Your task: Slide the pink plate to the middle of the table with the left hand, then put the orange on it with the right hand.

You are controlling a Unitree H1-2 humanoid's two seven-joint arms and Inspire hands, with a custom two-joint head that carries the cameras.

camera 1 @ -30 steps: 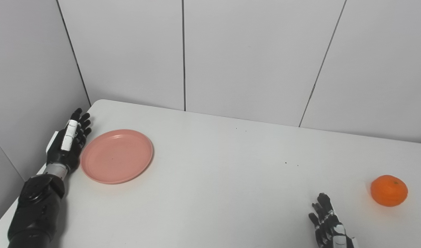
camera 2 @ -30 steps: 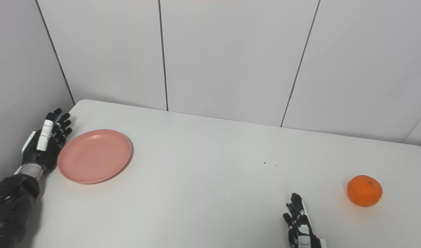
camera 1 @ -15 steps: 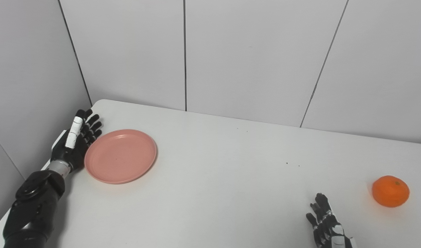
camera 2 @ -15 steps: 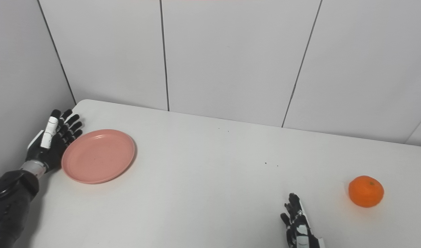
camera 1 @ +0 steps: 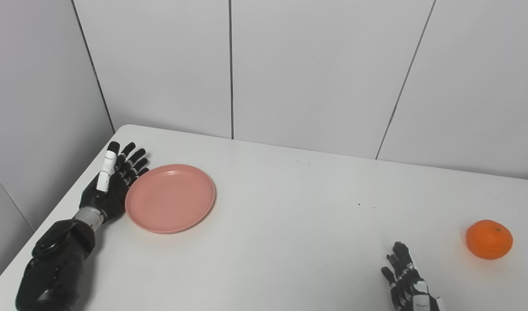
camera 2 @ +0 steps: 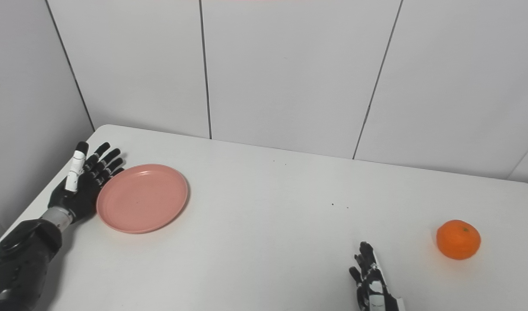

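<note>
Left eye view: plate push underway, orange untouched

White table (camera 1: pixel 264 224) is the landmark. Pink plate (camera 1: pixel 170 198) sits on the table's left part, short of its middle. Left hand (camera 1: pixel 112 185) is flat, fingers spread, pressed against the plate's left rim; the table's middle lies to the plate's right, so push rightward. Orange (camera 1: pixel 489 239) rests near the table's right edge. Right hand (camera 1: pixel 404 280), fingers apart and empty, lies left of the orange and is the nearer hand.

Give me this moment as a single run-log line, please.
phase: plate slide | left hand: open, against pink plate left rim | right hand: open, idle | orange: far right, untouched
</note>
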